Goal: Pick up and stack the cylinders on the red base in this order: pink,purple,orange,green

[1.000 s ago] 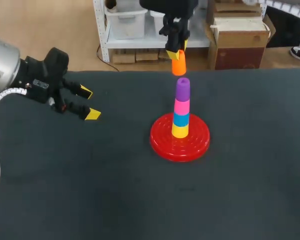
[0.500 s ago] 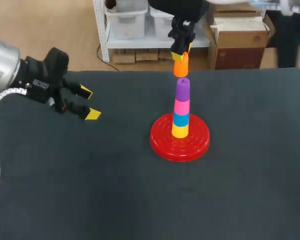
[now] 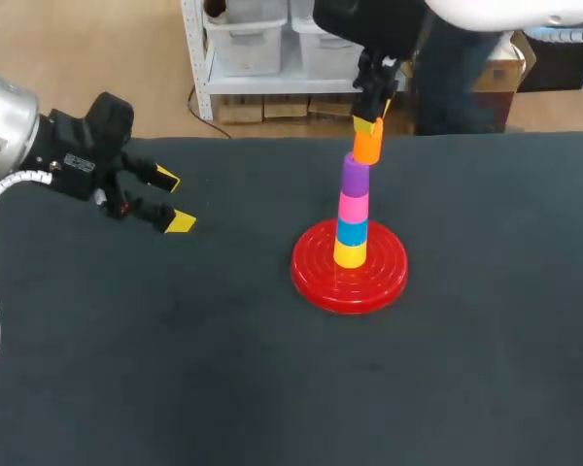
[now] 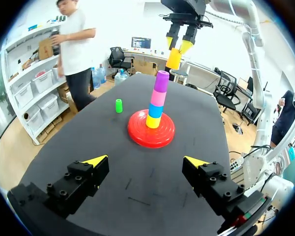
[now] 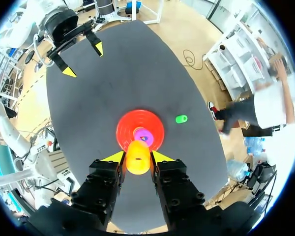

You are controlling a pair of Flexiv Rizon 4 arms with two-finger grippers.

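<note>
My right claw (image 3: pixel 369 127) is clamped on the orange cylinder (image 3: pixel 367 148), a yellow tip pressing on each side, and it holds the piece upright over the stack. From my right wrist the orange cylinder sits between the fingers, with the open top of the purple cylinder (image 3: pixel 356 175) showing just ahead of it. From my left wrist a small gap shows between the orange piece and the purple one below, so it is not seated. In the head view it hangs a little toward my right of the purple top.

The stack stands upright in the middle of the red base (image 3: pixel 313 277). Its order from the bottom is the yellow cylinder (image 3: pixel 349 255), the blue cylinder (image 3: pixel 351 231), the pink cylinder (image 3: pixel 353 206), then the purple on top. The base lies flat on the dark tabletop (image 3: pixel 272 379).

The green cylinder (image 4: pixel 118 105) stands on the tabletop by itself, apart from the base and near the tabletop's far edge.

My left claw (image 3: pixel 173 201) is spread wide, hovering over the tabletop on my left, well apart from the base and the stack
</note>
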